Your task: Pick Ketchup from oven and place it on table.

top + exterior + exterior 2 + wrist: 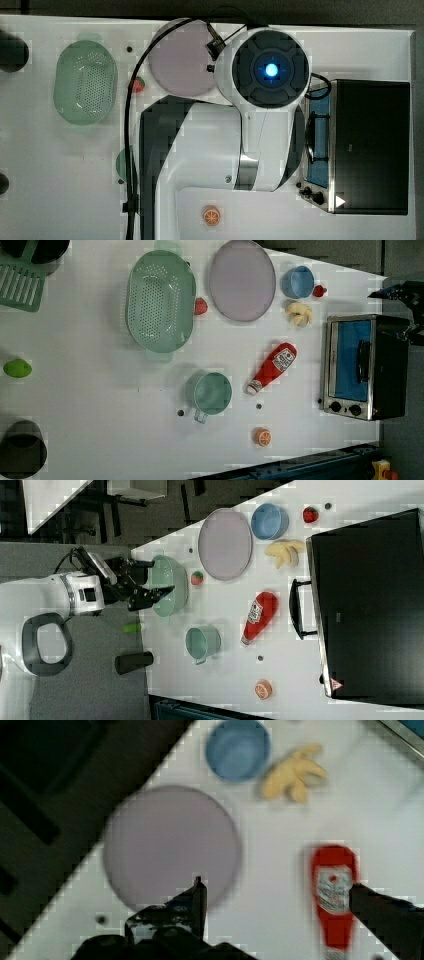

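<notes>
Pincer [277, 895] open and empty; one ketchup [273, 367] on table [100, 405].

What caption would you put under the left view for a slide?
Ketchup bottle lying on the white table beside a closed toaster oven, among a colander, plate and green cup.
</notes>
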You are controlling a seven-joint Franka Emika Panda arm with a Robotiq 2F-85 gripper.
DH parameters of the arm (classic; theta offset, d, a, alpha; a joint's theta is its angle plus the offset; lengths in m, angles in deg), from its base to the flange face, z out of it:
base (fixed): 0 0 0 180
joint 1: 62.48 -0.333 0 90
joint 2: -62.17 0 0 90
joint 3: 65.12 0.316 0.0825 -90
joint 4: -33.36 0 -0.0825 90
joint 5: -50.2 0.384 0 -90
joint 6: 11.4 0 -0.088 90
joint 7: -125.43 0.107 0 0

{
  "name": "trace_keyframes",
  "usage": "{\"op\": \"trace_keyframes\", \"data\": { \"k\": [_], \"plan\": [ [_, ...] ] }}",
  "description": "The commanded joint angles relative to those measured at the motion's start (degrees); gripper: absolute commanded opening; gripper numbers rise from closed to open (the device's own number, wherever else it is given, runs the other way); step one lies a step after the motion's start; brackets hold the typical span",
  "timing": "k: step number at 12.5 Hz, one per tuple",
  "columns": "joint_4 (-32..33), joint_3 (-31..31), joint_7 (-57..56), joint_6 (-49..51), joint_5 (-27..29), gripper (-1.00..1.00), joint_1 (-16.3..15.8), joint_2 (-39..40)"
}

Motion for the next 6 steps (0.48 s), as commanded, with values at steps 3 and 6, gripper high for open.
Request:
{"op": "trace_keyframes", "data": {
  "k": [3, 6],
  "plan": [
    [-9.7, -0.1, 1.2, 14.3, -0.4, 1.00, -0.2, 0.4],
    [-14.4, -0.2, 3.1, 21.9, -1.9, 1.00, -0.2, 0.4]
  ]
}}
